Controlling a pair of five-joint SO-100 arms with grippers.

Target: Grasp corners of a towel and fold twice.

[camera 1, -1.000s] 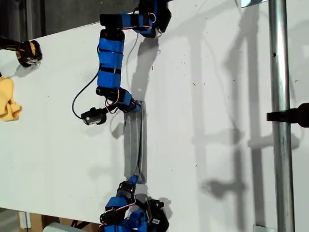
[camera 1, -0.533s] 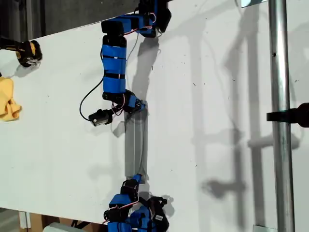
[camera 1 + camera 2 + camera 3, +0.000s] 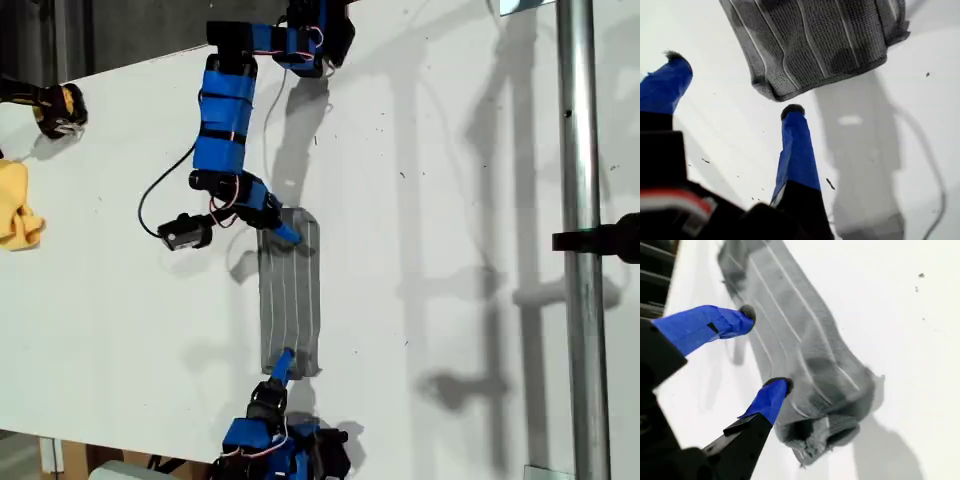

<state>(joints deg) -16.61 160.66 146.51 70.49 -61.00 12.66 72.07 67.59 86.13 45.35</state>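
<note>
the yellow cloth (image 3: 18, 212) is cut off by the exterior view's left edge. the towel (image 3: 815, 42) runs out of the first wrist view, so its far end is unseen there. in the second wrist view its near end (image 3: 825, 432) is bunched, hiding the corners.

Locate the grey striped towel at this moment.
In the exterior view the towel lies folded into a narrow strip on the white table, a little left of centre, running lengthwise between the two blue arms' pincers, one at each end.
</note>
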